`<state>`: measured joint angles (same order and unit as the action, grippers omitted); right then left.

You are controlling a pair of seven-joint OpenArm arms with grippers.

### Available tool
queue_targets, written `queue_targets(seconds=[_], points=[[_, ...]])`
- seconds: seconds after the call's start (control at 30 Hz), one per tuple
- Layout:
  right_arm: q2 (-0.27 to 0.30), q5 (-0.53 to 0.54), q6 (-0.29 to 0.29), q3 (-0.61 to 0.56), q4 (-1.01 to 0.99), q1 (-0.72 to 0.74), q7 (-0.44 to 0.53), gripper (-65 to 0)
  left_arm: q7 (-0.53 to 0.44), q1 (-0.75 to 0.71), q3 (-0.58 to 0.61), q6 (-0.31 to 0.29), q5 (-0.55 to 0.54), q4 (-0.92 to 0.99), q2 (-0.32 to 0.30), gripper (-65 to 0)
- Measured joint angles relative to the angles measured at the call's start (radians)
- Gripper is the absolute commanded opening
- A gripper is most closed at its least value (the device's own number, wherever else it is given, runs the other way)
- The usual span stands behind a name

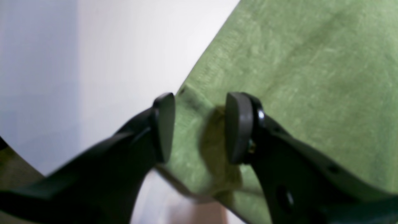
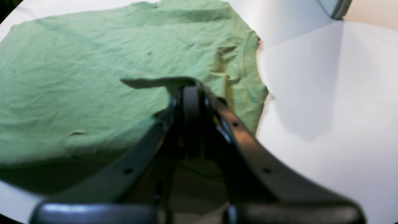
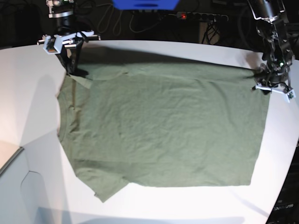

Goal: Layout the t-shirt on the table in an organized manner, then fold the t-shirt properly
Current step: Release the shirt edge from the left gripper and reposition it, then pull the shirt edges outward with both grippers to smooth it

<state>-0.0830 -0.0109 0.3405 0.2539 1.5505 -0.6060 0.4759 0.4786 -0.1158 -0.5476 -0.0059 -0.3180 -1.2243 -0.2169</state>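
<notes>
No text, label, brand, number or sign can be read in any view. The wrinkled olive-green cotton t-shirt (image 3: pixel 163 130) and the smooth white tabletop (image 3: pixel 28 93) both show plain, unmarked surfaces.

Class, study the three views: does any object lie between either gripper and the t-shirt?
Nothing visible does. The left gripper straddles the t-shirt at its corner, jaws apart. The right gripper, shut, sits directly at the cloth. Only cloth and bare table surround it.

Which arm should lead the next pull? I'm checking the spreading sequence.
Probably the right: its fingers are shut on the t-shirt near the collar; the left fingers stand open over the hem corner.
</notes>
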Motion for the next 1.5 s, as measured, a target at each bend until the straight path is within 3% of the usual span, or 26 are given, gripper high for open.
queue_targets(seconds=[0.67,0.73,0.93,1.27,1.5], points=[[0.000,0.000,0.000,0.000,0.000,-0.004,0.000,-65.0,0.003,-0.005,0.000,0.000,0.000,0.001,0.001,-39.7],[0.000,0.000,0.000,0.000,0.000,-0.004,0.000,-65.0,0.004,-0.006,0.000,0.000,0.000,0.001,0.001,-43.2],[0.000,0.000,0.000,0.000,0.000,-0.002,0.000,-65.0,0.004,-0.006,0.000,0.000,-0.001,0.001,0.001,-65.0],[0.000,-0.001,0.000,0.000,0.000,0.004,0.000,-65.0,0.007,-0.037,-0.006,0.003,-0.014,-0.073,0.006,-65.0],[0.000,-0.001,0.000,0.000,0.000,0.005,0.000,-65.0,0.011,-0.075,-0.121,0.002,-0.038,-0.262,0.069,-65.0]])
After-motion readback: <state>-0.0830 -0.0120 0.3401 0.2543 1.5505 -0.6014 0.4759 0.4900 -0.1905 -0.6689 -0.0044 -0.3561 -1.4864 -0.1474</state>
